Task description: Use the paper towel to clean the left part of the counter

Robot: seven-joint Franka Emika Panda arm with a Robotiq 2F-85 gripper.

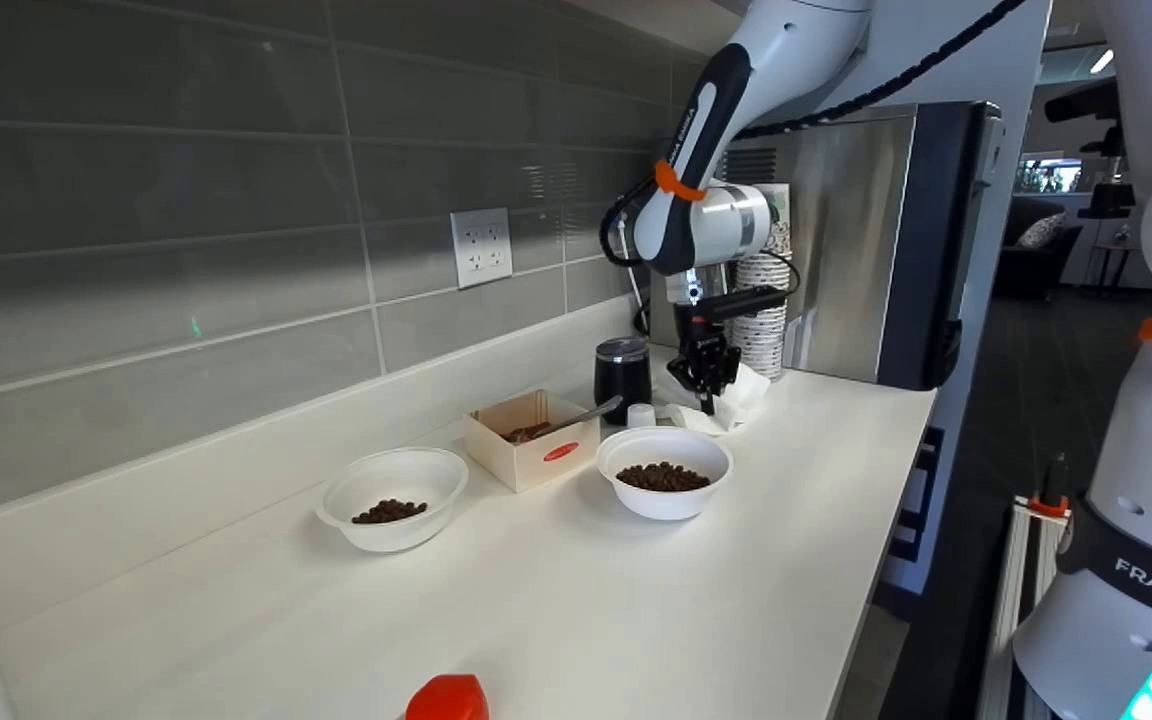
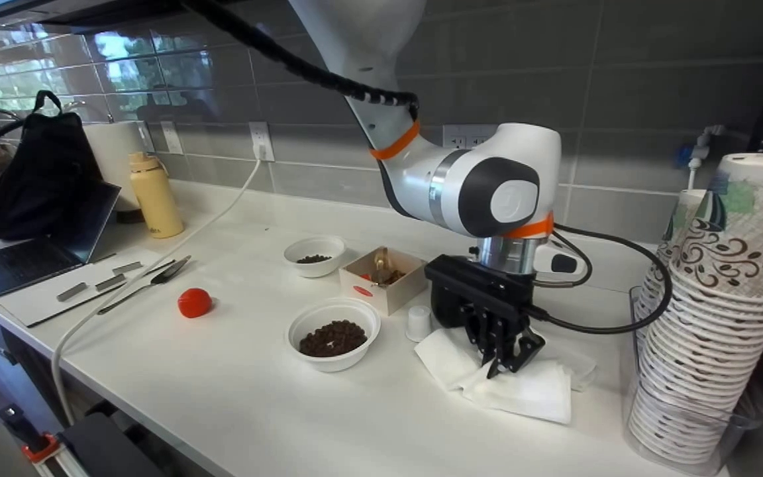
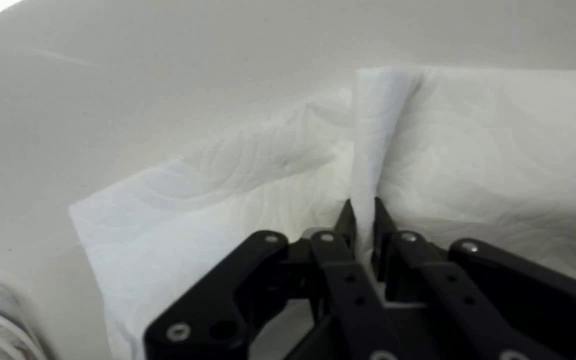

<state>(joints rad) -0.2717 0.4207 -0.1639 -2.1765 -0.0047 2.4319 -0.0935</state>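
Exterior view: stacked cups (image 2: pixel 706 351) and a bowl (image 2: pixel 332 364) flank the paper towel (image 2: pixel 527 392), white and rumpled on the counter (image 2: pixel 355 424); my pincer (image 3: pixel 364 207), drawn tight, grips its raised fold.

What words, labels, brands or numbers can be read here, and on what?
"FRANKA", last letter cut off by the frame: robot base.
"EMIKA", letters before it unclear: robot arm.
Too small or blurred: red oval label on the box; marks on the gripper and yellow bottle.
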